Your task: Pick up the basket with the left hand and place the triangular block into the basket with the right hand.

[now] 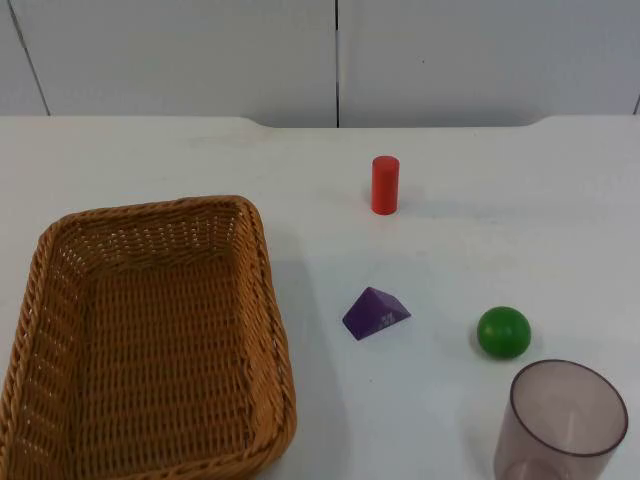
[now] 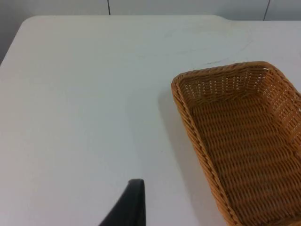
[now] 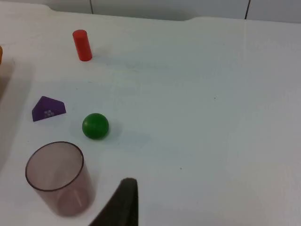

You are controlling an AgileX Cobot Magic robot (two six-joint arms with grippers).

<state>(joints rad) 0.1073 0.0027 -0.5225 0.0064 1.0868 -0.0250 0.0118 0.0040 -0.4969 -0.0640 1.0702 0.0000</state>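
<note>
An empty woven wicker basket [image 1: 150, 209] rests on the white table at the front left. A purple triangular block [image 1: 376, 313] lies on its side just right of the basket, apart from it. My left gripper [image 2: 129, 207] hangs over bare table beside the basket's [image 2: 221, 70] outer long side, not touching it. My right gripper [image 3: 123, 202] hovers over the table with the triangular block [image 3: 48, 108] some way ahead, beyond a cup and a ball. Nothing is held by either gripper.
A red cylinder [image 1: 385, 185] stands upright behind the block. A green ball [image 1: 503, 332] sits to the block's right. A translucent smoky cup [image 1: 560, 425] stands at the front right, close to the ball. The grey partition wall [image 1: 320, 55] bounds the table's far edge.
</note>
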